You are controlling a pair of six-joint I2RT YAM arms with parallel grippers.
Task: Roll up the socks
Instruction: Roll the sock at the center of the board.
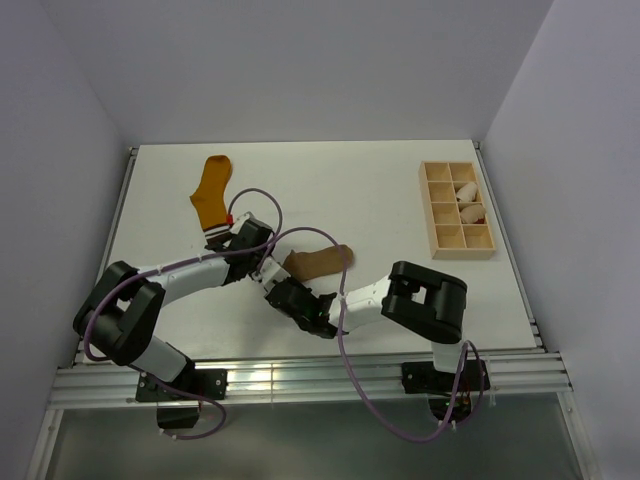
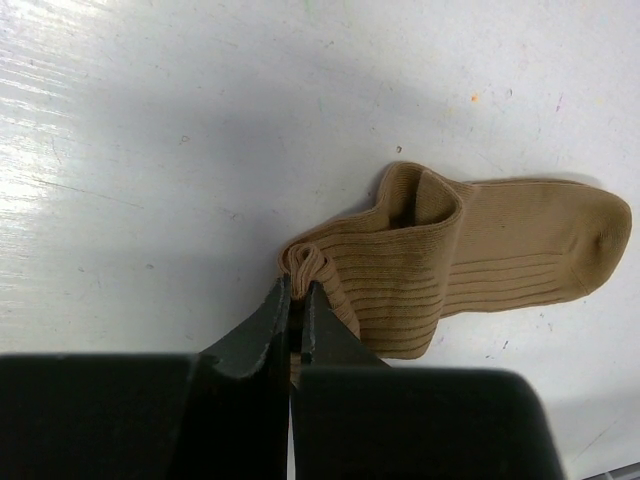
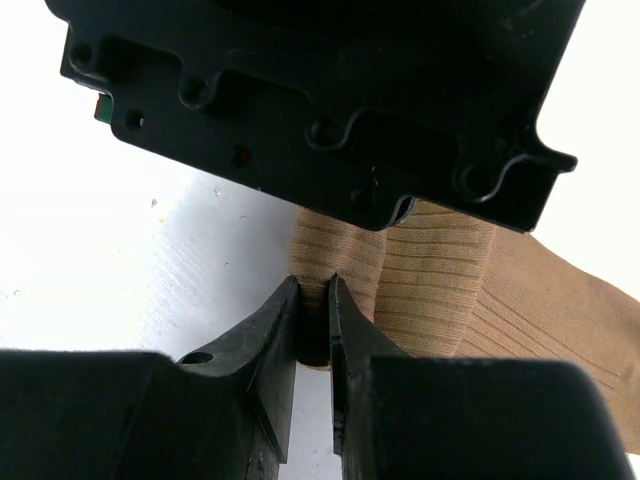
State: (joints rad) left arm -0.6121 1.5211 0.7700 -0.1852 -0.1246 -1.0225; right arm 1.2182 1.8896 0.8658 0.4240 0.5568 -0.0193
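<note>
The left gripper [image 2: 297, 288] pinched the ribbed tan-brown fabric sock [image 2: 480, 260]. The right gripper [image 3: 312, 290] held it too.

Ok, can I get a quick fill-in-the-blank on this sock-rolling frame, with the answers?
1. The left gripper is ___ on the bunched edge of the tan sock.
2. In the top view, the orange sock lies toward the far ___ corner of the table.
3. In the top view, the wooden tray holding white bundles stands on the ___ side.
Answers: shut; left; right.
</note>
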